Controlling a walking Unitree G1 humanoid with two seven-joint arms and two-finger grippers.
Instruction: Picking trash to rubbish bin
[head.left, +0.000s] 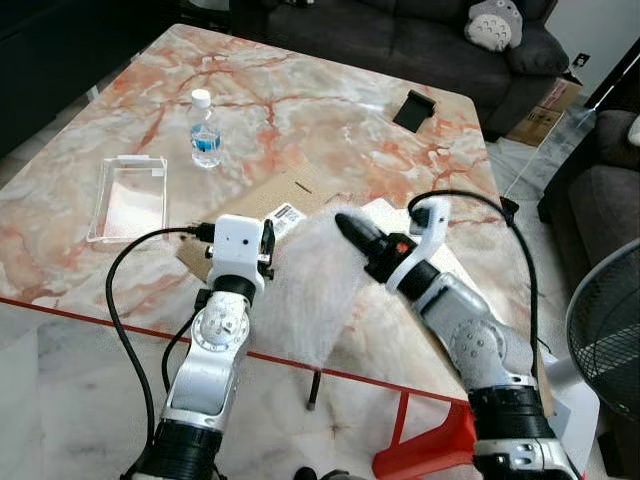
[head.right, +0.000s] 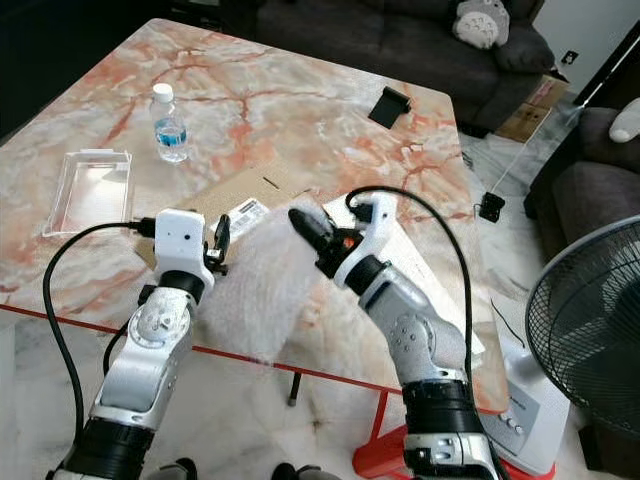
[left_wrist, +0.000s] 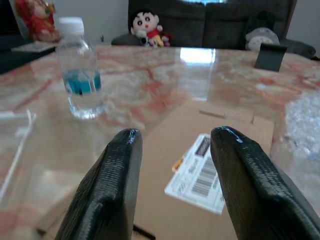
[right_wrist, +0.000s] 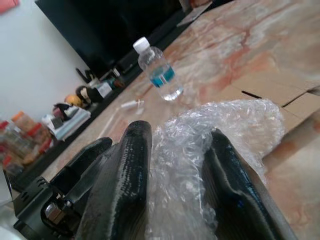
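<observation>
Right wrist view: right gripper jaws clenched on crinkly clear bubble wrap sheet; light, limp, slippery—bunch it deep. Left gripper released.

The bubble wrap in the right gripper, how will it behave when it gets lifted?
The bubble wrap looks thin and crumpled, so it is probably very light. It drapes over the table edge, so expect it to flop and trail. The right gripper pinches a fold, which may slip.

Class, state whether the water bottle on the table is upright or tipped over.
Upright: the water bottle stands on the marble table, white cap on top.
</observation>
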